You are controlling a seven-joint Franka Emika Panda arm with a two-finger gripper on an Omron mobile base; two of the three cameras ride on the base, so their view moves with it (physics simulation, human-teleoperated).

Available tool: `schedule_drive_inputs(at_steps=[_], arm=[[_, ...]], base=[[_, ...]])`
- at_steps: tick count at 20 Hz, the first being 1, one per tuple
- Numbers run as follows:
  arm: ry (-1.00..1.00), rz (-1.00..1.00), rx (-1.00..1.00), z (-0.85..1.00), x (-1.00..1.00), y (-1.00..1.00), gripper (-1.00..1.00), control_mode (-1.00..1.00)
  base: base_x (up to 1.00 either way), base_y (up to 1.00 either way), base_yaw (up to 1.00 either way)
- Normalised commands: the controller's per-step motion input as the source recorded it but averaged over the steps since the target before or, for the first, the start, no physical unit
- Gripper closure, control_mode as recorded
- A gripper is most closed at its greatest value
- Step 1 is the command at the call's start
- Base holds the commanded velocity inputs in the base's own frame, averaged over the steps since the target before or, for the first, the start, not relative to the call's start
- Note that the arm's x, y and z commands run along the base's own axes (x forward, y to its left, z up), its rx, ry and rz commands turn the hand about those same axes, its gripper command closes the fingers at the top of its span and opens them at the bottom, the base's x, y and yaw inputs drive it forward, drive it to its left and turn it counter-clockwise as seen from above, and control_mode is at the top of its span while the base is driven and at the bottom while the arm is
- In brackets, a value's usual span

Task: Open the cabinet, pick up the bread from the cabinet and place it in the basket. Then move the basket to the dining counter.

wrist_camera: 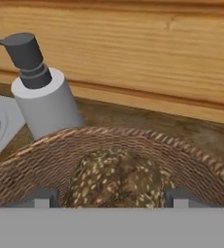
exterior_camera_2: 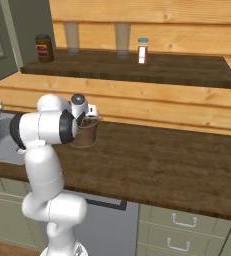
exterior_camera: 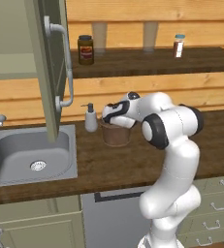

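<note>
Gripper [wrist_camera: 108,196] low in basket [wrist_camera: 191,157], fingers astride bread [wrist_camera: 116,179], whether clamped or released impossible to tell.

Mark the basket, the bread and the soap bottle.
basket [wrist_camera: 191,157]: hand view, woven rim.
bread [wrist_camera: 116,181]: hand view, seeded top.
soap bottle [exterior_camera: 90,121]: left base view, white body.

A: The small round brown woven basket [exterior_camera: 115,135] loses its upper rim behind the white arm's hand in the left base view, and the gripper's fingers can't be made out there.

B: In the hand view the seeded brown bread loaf [wrist_camera: 117,180] and both grey fingertips [wrist_camera: 44,198] run off the bottom edge.

A: The sage-green cabinet door [exterior_camera: 49,68] is cut by the top edge; the dark jar's label [exterior_camera: 86,50] is too small to read.
</note>
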Motion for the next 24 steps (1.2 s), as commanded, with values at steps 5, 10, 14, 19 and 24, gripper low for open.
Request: schedule_drive_inputs(at_steps=[5, 10, 14, 19, 24], arm=[[-0.07, 0.00, 0.00, 0.00, -0.48, 0.00, -1.00, -1.00], [-0.07, 0.00, 0.00, 0.02, -0.34, 0.00, -1.00, -1.00], [-0.10, 0.00, 0.00, 0.24, -0.67, 0.00, -1.00, -1.00], [-0.06, -0.10, -0.01, 0.30, -0.47, -0.04, -1.00, -1.00], [0.07, -0.26, 0.00, 0.89, 0.01, -0.17, -1.00, -1.00]], base=[[0.00, 0.00, 0.00], [0.00, 0.00, 0.00], [0.00, 0.00, 0.00], [0.00, 0.00, 0.00], [0.00, 0.00, 0.00]])
